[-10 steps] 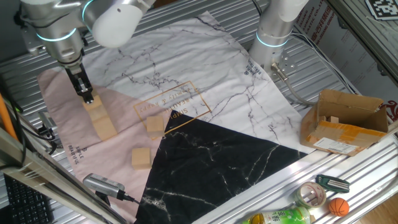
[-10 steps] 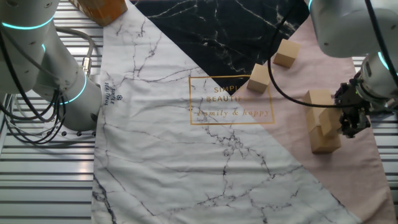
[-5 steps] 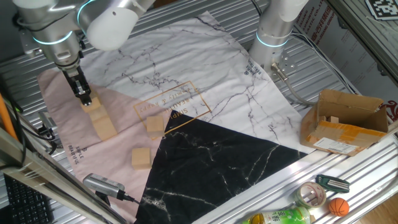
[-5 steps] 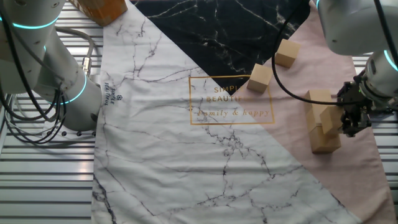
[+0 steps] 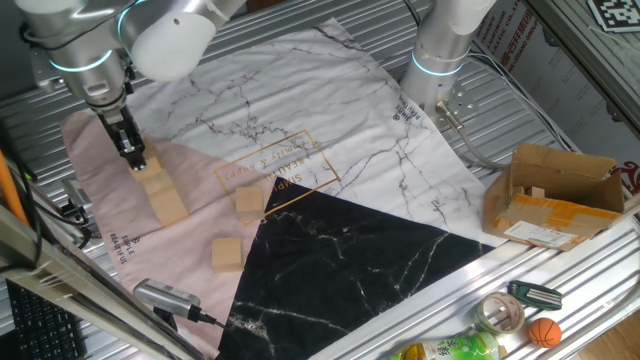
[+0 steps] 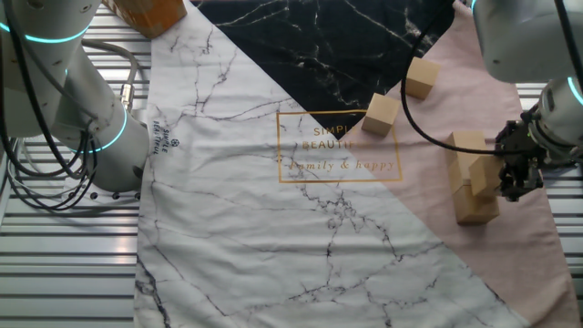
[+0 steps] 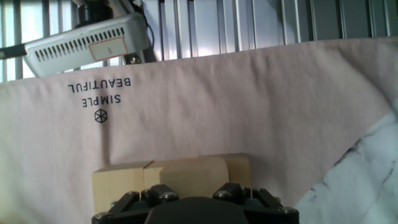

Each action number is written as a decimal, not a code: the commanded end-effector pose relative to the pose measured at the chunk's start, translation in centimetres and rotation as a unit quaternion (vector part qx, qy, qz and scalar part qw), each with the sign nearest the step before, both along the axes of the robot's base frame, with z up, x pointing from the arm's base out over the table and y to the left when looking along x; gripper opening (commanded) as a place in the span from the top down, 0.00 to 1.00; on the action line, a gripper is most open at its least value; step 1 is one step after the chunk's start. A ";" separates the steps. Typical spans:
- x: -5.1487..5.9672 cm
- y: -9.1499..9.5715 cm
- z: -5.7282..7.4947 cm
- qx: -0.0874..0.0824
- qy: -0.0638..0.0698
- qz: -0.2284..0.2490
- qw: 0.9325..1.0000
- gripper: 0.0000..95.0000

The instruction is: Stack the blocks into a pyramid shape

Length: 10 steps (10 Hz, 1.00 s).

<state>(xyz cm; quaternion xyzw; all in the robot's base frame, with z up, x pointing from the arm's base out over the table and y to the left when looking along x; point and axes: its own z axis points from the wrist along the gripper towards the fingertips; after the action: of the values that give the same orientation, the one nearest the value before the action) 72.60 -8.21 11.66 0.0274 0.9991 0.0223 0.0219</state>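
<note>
Two loose blocks (image 5: 238,228) lie apart on cloth (image 5: 300,150); short row (image 5: 163,195) with one block stacked; claw (image 5: 135,160) at stack, grip unclear. Pyramid barely begun.

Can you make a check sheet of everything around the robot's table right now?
Surface: cloth mat in pink, white marble and black marble patches, lying on metal slats.
Job's things: row of wooden blocks on the pink patch with another on top; two loose blocks nearby.
Clutter: cardboard box, tape roll, small orange ball, green bottle.
Claw: claw at the far end of the row, over the top block; about half open.
Cables: black cable looping over the mat.
Surroundings: a second robot base behind the mat.
</note>
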 end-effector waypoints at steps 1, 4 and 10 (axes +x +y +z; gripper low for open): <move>-0.4 -0.1 -0.2 -0.002 -0.002 0.000 1.000 1.00; -0.8 -0.2 -0.6 -0.003 -0.004 0.003 1.000 1.00; -0.7 0.0 -0.9 -0.004 -0.005 0.004 1.000 1.00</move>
<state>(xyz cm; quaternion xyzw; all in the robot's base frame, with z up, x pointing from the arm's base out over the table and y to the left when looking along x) 71.95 -8.19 10.79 0.0242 0.9992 0.0192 0.0264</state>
